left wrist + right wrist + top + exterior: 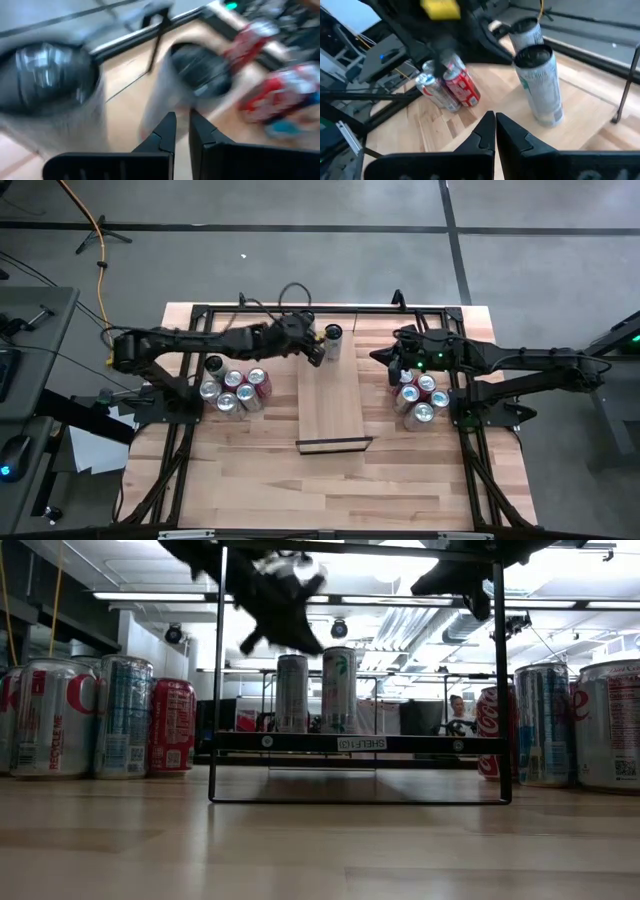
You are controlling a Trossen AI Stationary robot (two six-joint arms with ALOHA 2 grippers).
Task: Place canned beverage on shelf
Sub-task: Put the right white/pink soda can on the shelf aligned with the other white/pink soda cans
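Placement looks nearly done: two tall slim silver cans [292, 692] [339, 690] stand side by side at the far end of the long pale wooden shelf [330, 415]. The left gripper [318, 352] hovers just beside them, its fingers nearly together and holding nothing. The right gripper [495, 127], fingers pressed shut and empty, moves above the gap between the shelf and the right-hand group of cans. By my reading, the next move calls for fetching another can. Six or so cans [232, 388] cluster left of the shelf, about five [420, 398] right.
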